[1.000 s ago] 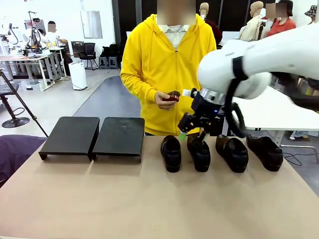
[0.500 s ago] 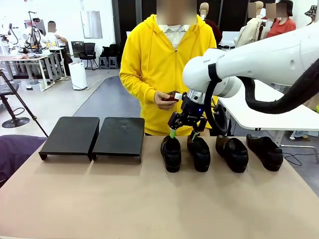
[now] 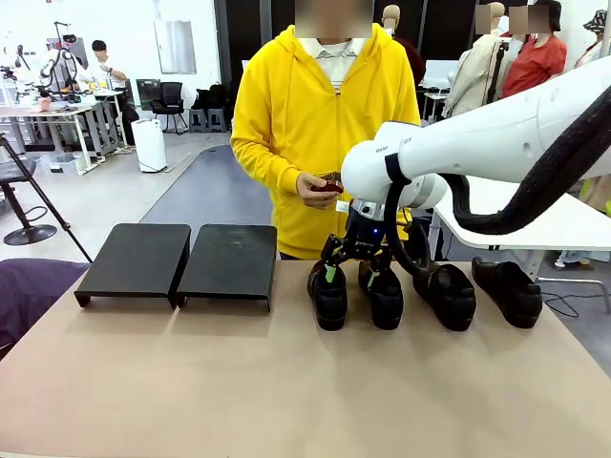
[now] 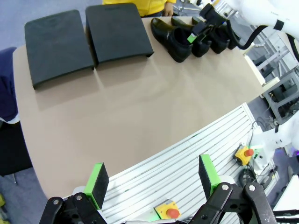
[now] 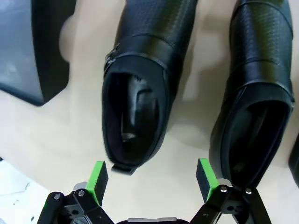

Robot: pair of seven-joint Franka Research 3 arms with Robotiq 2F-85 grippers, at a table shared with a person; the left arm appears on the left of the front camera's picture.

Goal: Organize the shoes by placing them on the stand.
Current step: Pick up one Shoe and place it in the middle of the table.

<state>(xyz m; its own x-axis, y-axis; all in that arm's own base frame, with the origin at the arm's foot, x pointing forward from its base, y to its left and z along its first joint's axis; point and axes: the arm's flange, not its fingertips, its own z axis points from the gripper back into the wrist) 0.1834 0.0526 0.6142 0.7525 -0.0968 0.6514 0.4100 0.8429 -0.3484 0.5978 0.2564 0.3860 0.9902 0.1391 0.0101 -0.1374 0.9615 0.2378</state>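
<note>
Four black glossy shoes stand in a row at the table's far right: the leftmost shoe [image 3: 328,303], a second shoe [image 3: 387,305], a third [image 3: 451,298] and a fourth [image 3: 511,292]. My right gripper [image 3: 349,277] hangs open low over the heels of the two left ones. In the right wrist view the leftmost shoe [image 5: 140,84] has its heel between the open fingers of the right gripper [image 5: 152,178], apart from both pads, and the second shoe [image 5: 254,107] lies just outside. Two black stands [image 3: 134,258] [image 3: 229,258] sit at the far left. My left gripper [image 4: 153,179] is open and holds nothing, high above the near table edge.
A person in a yellow hoodie [image 3: 286,124] stands behind the shoes, holding a small dark red object [image 3: 330,183] in one hand. The tan table [image 3: 286,382] is bare in front of shoes and stands. A stand's corner [image 5: 32,46] lies left of the leftmost shoe.
My right arm has swung left and down, from above the second shoe to the heel of the leftmost shoe. Its jaws stayed open. The shoes have not moved.
</note>
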